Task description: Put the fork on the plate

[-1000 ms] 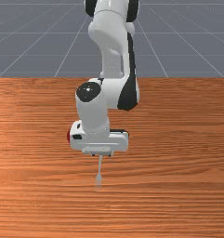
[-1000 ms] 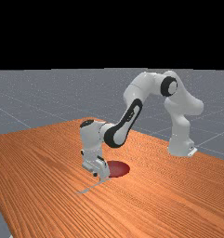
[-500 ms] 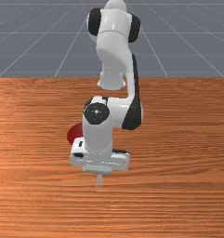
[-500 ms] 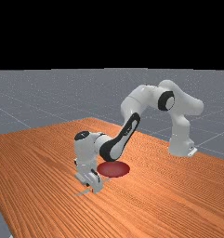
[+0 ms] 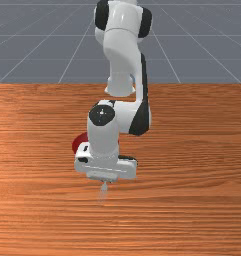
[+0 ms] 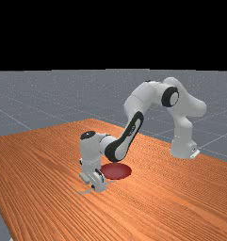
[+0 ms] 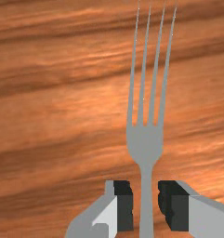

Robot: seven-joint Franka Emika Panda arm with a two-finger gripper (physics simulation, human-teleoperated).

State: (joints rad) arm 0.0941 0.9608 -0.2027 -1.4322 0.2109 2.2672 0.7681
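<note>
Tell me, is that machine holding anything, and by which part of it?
Nothing is held: the fork runs between the open fingers of the hand, with a gap on either side.

Since the first pictures the gripper [image 6: 99,186] has come down and farther out from the arm's base along the fork [image 7: 145,144], though against the pair just before now it has drawn back a little toward the base. The fork has turned slightly: its tines [image 5: 101,197] have swung toward the front view's left, and in the far view their tips sit a touch higher in the picture. More of the plate [image 6: 117,171] shows in both views than at first, with a bit of its edge covered again lately.
</note>
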